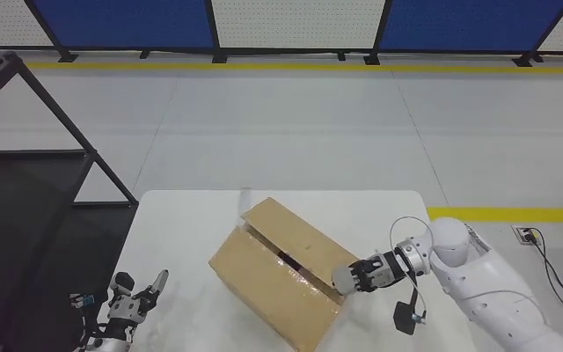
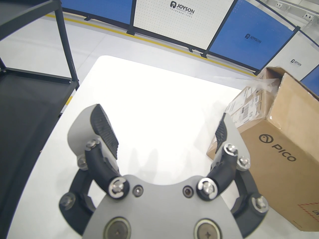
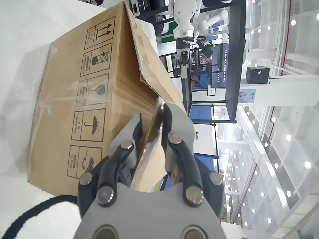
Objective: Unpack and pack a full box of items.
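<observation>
- Currently your cardboard box (image 1: 281,268) sits in the middle of the white bench (image 1: 176,220), turned at a slant to its edges. Its top flaps are mostly down, with a dark slit between them.
- Your right end effector (image 3: 152,123) is at the box corner nearest that arm. Its fingers (image 3: 167,118) are pinched narrow on the edge of a top flap (image 3: 152,63), one finger on each face of the cardboard.
- You can see printed handling symbols (image 3: 89,100) on the side wall below that flap.
- Your left end effector (image 2: 162,125) hangs over the bench's near left corner, spread wide and holding nothing, apart from the box.
- A strip of clear tape (image 1: 243,202) sticks up loose at the box's far corner.
- A black shelf rack (image 1: 44,229) stands just beside the bench on your left.
</observation>
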Robot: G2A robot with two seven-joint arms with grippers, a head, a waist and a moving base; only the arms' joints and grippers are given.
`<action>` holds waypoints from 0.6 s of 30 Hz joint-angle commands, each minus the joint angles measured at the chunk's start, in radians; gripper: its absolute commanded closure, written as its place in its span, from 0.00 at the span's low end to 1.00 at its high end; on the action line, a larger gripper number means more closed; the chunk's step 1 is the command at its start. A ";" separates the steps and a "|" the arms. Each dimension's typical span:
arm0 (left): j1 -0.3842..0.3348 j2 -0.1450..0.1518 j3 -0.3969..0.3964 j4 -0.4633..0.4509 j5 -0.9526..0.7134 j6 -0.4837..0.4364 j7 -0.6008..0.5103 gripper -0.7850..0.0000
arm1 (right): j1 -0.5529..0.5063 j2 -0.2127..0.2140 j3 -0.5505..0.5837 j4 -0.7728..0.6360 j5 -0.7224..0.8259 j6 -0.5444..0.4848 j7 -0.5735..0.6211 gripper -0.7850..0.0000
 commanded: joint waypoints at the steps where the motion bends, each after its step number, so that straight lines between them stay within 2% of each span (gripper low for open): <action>1: 0.000 0.000 0.000 0.000 0.000 0.000 0.000 0.00 | 0.000 0.009 -0.002 0.004 0.005 0.010 0.000 0.00; 11: 0.000 0.000 0.000 0.000 0.000 0.000 0.000 0.00 | -0.074 0.079 0.076 -0.040 0.012 0.038 0.007 0.00; 18: -0.006 0.000 -0.007 0.012 -0.007 0.002 -0.010 0.00 | -0.209 0.153 0.232 -0.220 -0.027 0.031 0.105 0.00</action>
